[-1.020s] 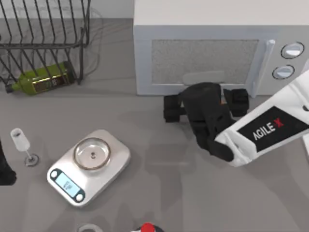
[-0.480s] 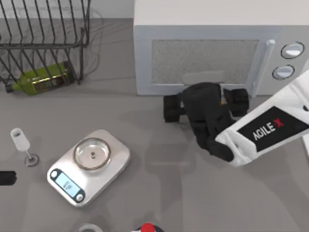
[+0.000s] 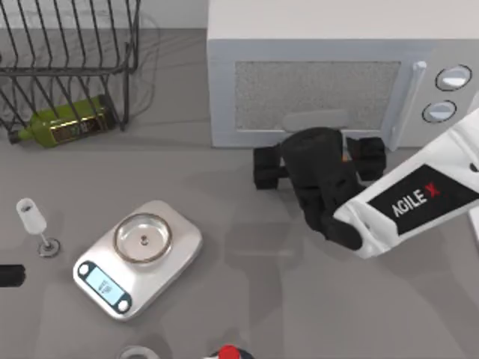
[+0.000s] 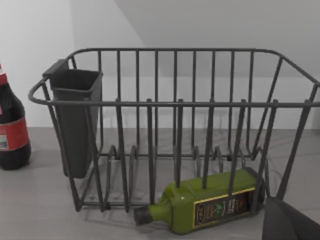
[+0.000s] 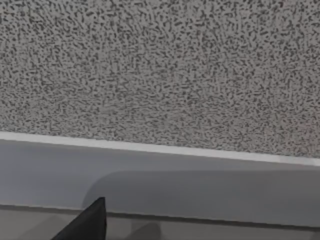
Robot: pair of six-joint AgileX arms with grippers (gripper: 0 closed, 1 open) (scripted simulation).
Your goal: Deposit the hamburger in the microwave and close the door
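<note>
The light-grey microwave (image 3: 337, 45) stands at the back right. Its door (image 3: 318, 93) lies flush with the front, and the slim white handle (image 3: 403, 105) is next to two round knobs (image 3: 453, 78). My right gripper (image 3: 318, 159) is open just in front of the door's lower edge, fingers spread wide with nothing between them. In the right wrist view the speckled window (image 5: 160, 70) is very close, and one dark fingertip (image 5: 87, 224) shows. The hamburger is hidden. My left arm (image 3: 6, 275) is parked at the table's left edge.
A wire dish rack (image 3: 67, 52) stands at the back left with a green bottle (image 3: 67, 123) lying by it. A silver kitchen scale (image 3: 138, 258) and a small glass (image 3: 34, 224) sit front left. A red cap (image 3: 228, 353) shows at the front edge. A dark bottle (image 4: 11, 130) stands beside the rack.
The left arm has drawn back toward the left edge, so less of it shows. The right gripper and the door have not moved.
</note>
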